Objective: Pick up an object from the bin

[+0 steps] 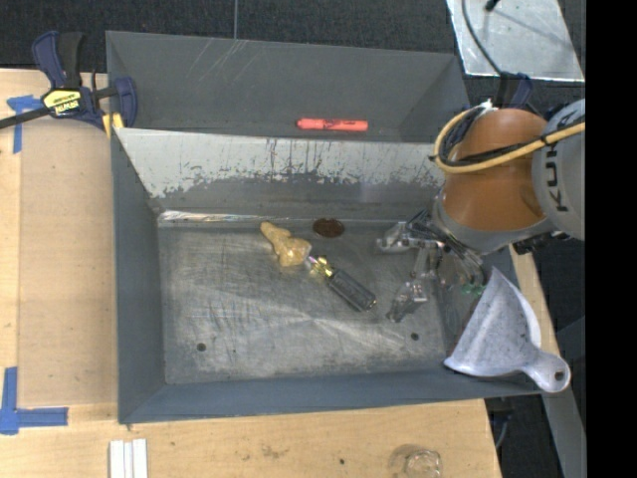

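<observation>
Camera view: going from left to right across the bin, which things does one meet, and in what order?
tan lumpy thing → dark slim thing with a gold end → gripper → grey speckled scoop at the bin's right wall

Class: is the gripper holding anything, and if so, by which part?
Nothing is held. The gripper stands open with nothing between its fingers, right of the dark gold-tipped cylinder on the floor of the bin.

A speckled white scoop (495, 333) lies lower right.
</observation>
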Available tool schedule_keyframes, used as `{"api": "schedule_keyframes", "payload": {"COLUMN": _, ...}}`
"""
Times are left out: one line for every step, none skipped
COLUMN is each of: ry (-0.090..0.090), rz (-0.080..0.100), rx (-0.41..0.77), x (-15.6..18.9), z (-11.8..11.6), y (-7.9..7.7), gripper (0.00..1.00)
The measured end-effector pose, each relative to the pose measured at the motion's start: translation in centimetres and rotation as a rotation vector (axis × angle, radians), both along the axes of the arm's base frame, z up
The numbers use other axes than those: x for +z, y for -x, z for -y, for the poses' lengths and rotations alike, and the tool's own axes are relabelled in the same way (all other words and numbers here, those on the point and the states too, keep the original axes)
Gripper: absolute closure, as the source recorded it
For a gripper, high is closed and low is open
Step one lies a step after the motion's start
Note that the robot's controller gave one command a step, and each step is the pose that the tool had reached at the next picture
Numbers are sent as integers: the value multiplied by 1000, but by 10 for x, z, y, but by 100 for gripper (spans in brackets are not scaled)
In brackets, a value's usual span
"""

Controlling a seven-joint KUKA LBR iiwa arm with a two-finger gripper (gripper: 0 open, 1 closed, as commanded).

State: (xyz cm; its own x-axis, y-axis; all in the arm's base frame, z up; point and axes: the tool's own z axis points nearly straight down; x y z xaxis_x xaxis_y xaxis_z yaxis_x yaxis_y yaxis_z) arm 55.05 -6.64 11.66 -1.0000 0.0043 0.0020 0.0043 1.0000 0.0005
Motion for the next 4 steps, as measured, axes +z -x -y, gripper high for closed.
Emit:
{"api": "schedule_keyframes", "payload": {"ry": 1, "rz": 9, "rx": -60, "x": -6, "z": -23, "y": -19, "gripper": 0}}
{"api": "schedule_keyframes", "payload": {"ry": -4, "rz": -14, "rx": -55, "x": -36, "z": -37, "y": -8, "gripper": 0}}
{"api": "schedule_keyframes", "payload": {"ry": -4, "rz": 40, "rx": -164, "x": -44, "z": -37, "y": -22, "gripper": 100}}
{"api": "schedule_keyframes", "payload": {"ry": -4, "rz": 36, "rx": -178, "x": -43, "z": -37, "y": -22, "gripper": 100}}
